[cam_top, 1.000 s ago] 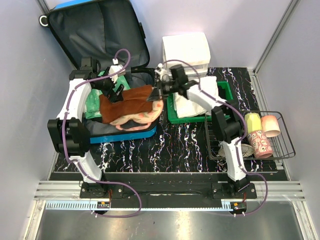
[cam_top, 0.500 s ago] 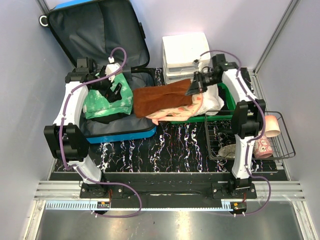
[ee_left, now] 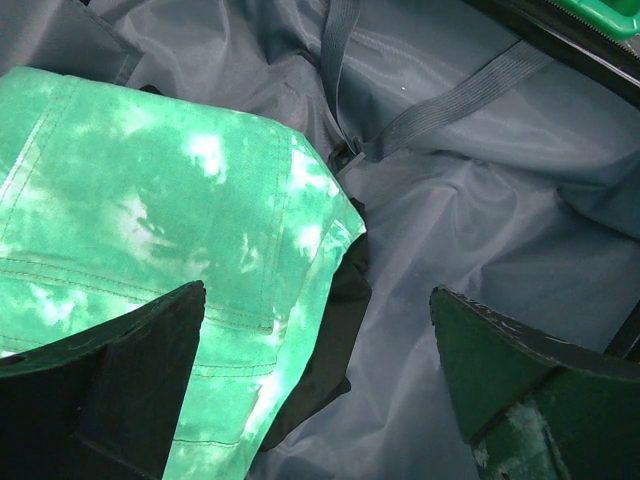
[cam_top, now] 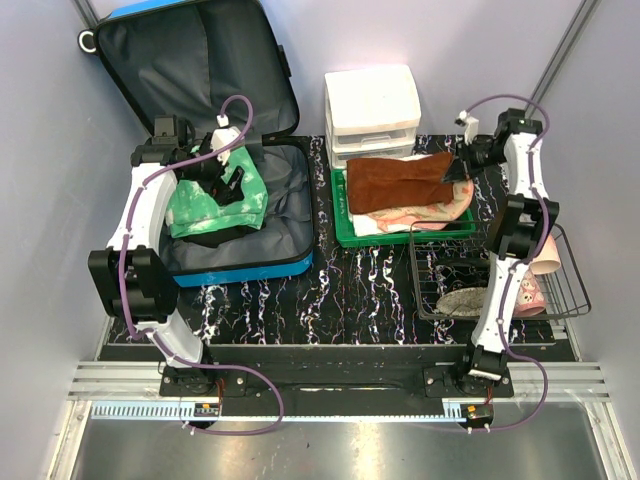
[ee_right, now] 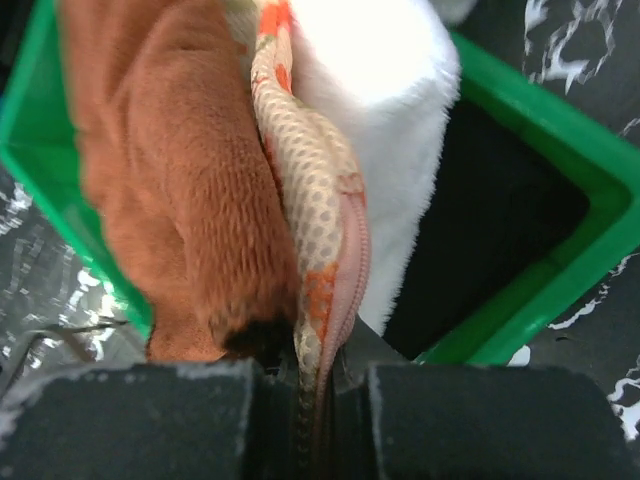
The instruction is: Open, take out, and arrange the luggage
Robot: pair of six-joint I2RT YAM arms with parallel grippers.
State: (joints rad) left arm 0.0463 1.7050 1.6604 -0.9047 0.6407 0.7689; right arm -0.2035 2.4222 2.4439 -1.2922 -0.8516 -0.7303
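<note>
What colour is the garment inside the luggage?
Green-and-white tie-dye; the garment shows best in the left wrist view.

Right hand (ee_right: 310,400) pinches brown fuzzy cloth (ee_right: 170,200) plus pink mesh-print cloth (ee_right: 322,230); both hang over green tray (ee_right: 560,170), white fluffy cloth (ee_right: 375,120) alongside; black marbled bench (ee_right: 585,50).

luggage (cam_top: 292,205) left, tray (cam_top: 402,239) right (organiser (cam_top: 372,100) behind)

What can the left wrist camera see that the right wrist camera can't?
Only the left wrist: a green tie-dye garment inside the luggage, grey lining and straps, and the left gripper wide open. Only the right wrist: the right gripper shut on a peach patterned cloth, a brown fuzzy cloth against it, and a white cloth. Both: dark fingers at the bottom, clothes, and the green tray, only a corner in the left view.
</note>
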